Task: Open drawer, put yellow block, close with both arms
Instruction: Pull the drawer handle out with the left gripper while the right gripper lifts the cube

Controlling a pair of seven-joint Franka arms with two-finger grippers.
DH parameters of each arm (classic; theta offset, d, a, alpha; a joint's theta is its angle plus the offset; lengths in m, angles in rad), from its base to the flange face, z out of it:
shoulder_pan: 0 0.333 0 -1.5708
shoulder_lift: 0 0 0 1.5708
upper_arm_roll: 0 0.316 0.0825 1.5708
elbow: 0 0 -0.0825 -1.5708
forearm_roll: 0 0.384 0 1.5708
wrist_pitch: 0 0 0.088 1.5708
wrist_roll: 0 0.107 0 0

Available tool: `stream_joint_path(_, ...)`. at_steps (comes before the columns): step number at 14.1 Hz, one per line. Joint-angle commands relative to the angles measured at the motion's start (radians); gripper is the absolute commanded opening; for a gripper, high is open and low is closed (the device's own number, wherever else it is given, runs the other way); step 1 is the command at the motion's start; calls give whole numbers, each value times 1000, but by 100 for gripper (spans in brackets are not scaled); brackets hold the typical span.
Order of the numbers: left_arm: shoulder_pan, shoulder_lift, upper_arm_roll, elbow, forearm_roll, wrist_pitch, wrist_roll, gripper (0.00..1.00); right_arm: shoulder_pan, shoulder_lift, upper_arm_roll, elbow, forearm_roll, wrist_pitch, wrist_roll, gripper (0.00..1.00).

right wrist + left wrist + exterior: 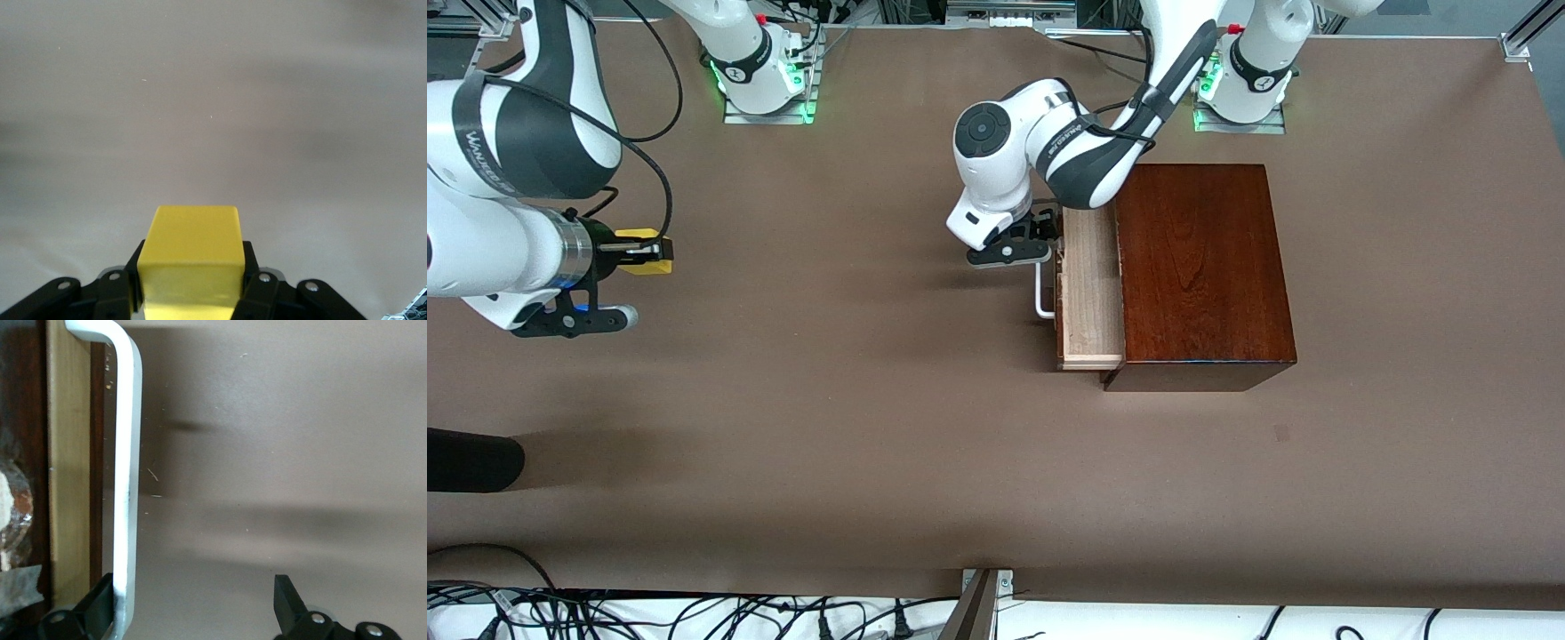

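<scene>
The drawer [1089, 284] is pulled partly out of the mahogany box [1200, 267], and its pale-wood tray shows. Its white handle [1040, 298] faces the right arm's end of the table. My left gripper [1040, 233] is open at the handle's end nearest the robots' bases. In the left wrist view the handle [127, 487] stands between the fingers of the gripper [193, 607], close against one finger [100, 607]. My right gripper [649, 253] is shut on the yellow block [645, 252] above bare table at the right arm's end. The block [193, 260] also fills the right gripper [193, 280] in the right wrist view.
A dark rounded object [471, 460] lies at the table's edge at the right arm's end, nearer to the front camera. Cables [694, 613] and a metal bracket [978, 604] run along the table's edge nearest the front camera. Brown table [854, 400] lies between the block and the drawer.
</scene>
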Motion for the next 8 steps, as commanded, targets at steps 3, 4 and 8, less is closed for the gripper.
stream_joint_path(3,-73,87,10,124,-35,23,-52,100,-5,12,-5,43,-3,-50,-2,15)
stream_joint_path(4,-79,96,10,139,-35,23,-62,100,-6,12,-3,46,-3,-57,-2,15)
stream_joint_path(8,-91,109,11,158,-29,23,-66,100,4,14,8,63,0,-76,33,15)
